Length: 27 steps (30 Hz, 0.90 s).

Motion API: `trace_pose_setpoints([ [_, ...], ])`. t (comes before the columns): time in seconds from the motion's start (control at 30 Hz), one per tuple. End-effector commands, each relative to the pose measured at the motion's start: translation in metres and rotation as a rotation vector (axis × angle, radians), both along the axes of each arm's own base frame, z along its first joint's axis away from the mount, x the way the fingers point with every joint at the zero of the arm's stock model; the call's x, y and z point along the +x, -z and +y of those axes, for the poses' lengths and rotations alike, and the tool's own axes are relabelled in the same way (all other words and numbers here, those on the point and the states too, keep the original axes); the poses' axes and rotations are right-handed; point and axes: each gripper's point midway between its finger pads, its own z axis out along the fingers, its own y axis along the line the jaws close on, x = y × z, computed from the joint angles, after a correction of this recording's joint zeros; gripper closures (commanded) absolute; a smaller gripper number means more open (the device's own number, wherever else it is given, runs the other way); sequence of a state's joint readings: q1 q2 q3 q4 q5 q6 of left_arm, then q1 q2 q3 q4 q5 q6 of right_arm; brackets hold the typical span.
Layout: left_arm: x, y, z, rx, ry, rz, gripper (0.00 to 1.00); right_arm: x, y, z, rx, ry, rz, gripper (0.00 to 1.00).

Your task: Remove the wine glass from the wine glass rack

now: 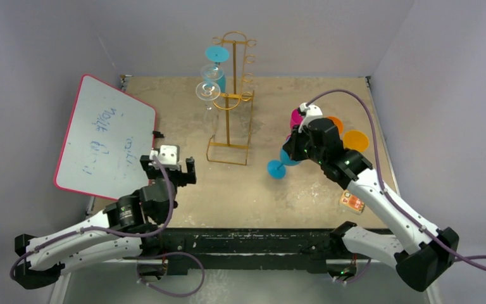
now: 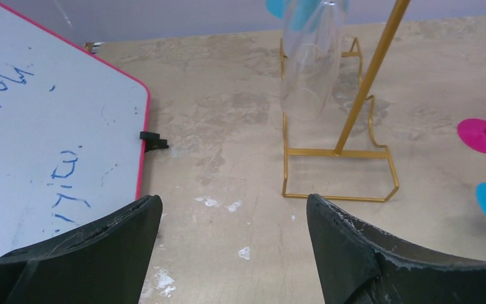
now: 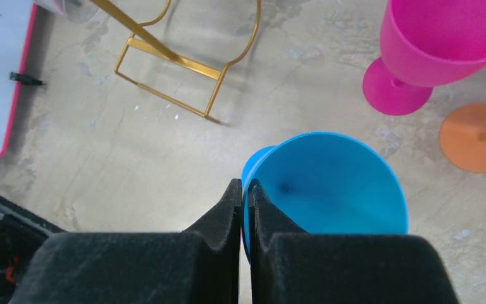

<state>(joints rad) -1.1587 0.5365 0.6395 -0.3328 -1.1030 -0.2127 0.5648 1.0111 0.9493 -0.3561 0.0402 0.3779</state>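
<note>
One wide table [image 1: 304, 196], a whiteboard [image 1: 104, 136] overhanging its left edge, the gold wine glass rack [image 1: 229, 126] standing far-centre with a clear glass [image 1: 207, 92] hanging on it, bare tabletop before its base. Now the right gripper [image 3: 243, 190] pinches a blue wine glass [image 3: 329, 183] by the rim, right of the rack and apart from it. Meanwhile the left gripper [image 2: 234, 202] gapes wide beside the board.

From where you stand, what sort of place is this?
Probably a robot test cell, not a home: grey walls box in a worn table, a scribbled whiteboard sits at one side, and the right gripper pinches a blue wine glass near a gold wine glass rack.
</note>
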Motion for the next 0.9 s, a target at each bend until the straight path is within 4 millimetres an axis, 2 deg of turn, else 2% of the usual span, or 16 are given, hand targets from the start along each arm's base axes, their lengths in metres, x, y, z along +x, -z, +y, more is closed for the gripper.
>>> trace_pose_setpoints([
  [0.0,0.005,-0.002,0.007,-0.019,-0.104,0.009,0.15,0.02,-0.02,-0.002,-0.083,0.057,-0.075,1.0],
  [0.07,0.006,0.001,0.005,0.01,-0.112,0.021,0.15,0.023,-0.02,0.003,-0.086,0.053,-0.085,1.0],
  [0.17,0.007,-0.001,0.014,0.04,-0.171,0.016,0.15,0.03,-0.02,0.008,-0.12,0.051,-0.105,1.0],
  [0.23,0.007,-0.001,0.018,0.054,-0.192,0.013,0.15,0.038,-0.019,0.003,-0.159,0.108,-0.113,1.0],
  [0.37,0.007,0.001,0.009,0.048,-0.136,0.034,0.14,0.057,-0.021,0.011,-0.232,0.089,-0.114,1.0],
  [0.5,0.007,0.003,0.007,0.057,-0.125,0.044,0.14,0.076,-0.013,0.03,-0.264,0.056,-0.074,1.0],
  [0.6,0.008,0.0,0.01,0.056,-0.157,0.035,0.13,0.084,-0.014,0.052,-0.273,-0.041,-0.042,1.0],
  [0.67,0.008,-0.002,0.007,0.049,-0.145,0.046,0.13,0.105,-0.013,0.047,-0.331,0.023,-0.072,1.0],
  [0.87,0.008,-0.005,0.016,0.048,-0.192,0.035,0.13,0.126,-0.007,0.055,-0.389,0.039,-0.05,1.0],
])
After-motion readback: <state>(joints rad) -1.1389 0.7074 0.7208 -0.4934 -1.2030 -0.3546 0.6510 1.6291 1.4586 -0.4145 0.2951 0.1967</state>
